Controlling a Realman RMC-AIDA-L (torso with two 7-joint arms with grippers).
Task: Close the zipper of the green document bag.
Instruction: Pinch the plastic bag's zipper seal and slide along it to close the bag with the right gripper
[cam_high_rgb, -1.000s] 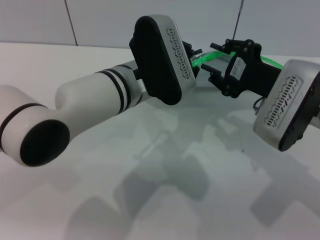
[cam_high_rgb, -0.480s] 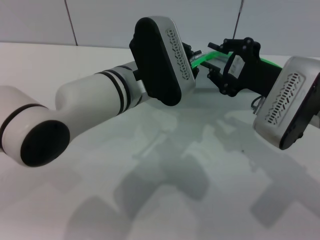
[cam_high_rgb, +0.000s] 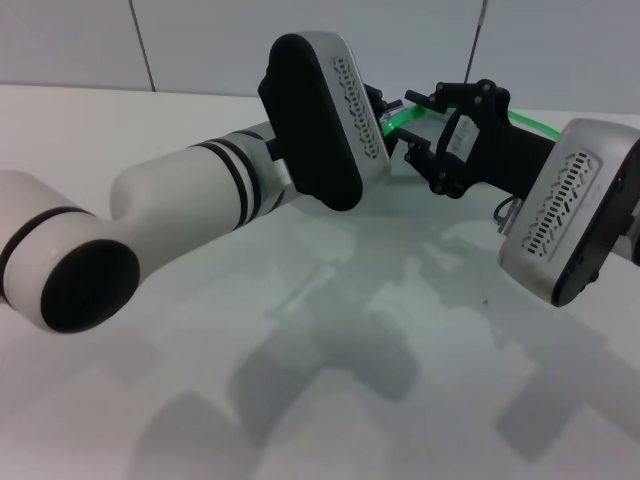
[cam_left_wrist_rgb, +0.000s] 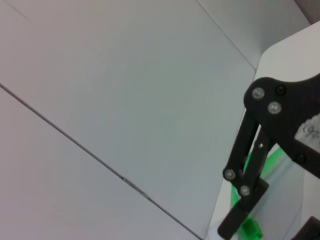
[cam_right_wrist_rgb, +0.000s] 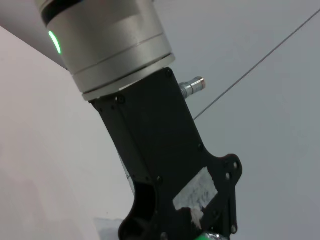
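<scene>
The zipper (cam_high_rgb: 403, 116) shows as a bright green strip at the far side of the table, running between both grippers and on to the right (cam_high_rgb: 532, 122). The green document bag is mostly hidden behind the arms, and I cannot make out its edges. My right gripper (cam_high_rgb: 420, 128) sits at the strip, black and angled left. In the left wrist view it (cam_left_wrist_rgb: 250, 165) stands over a small green tab (cam_left_wrist_rgb: 248, 230). My left gripper (cam_high_rgb: 383, 108) is mostly hidden behind its own wrist housing, just left of the right one. Its black body (cam_right_wrist_rgb: 165, 165) fills the right wrist view.
My left forearm (cam_high_rgb: 190, 215) crosses the near left of the white table (cam_high_rgb: 100, 130). The right wrist housing (cam_high_rgb: 565, 215) hangs over the right side. A grey panelled wall (cam_high_rgb: 300, 20) stands right behind the table's far edge.
My right gripper has moved left along the green strip, closer to the left gripper. The left arm has stayed still.
</scene>
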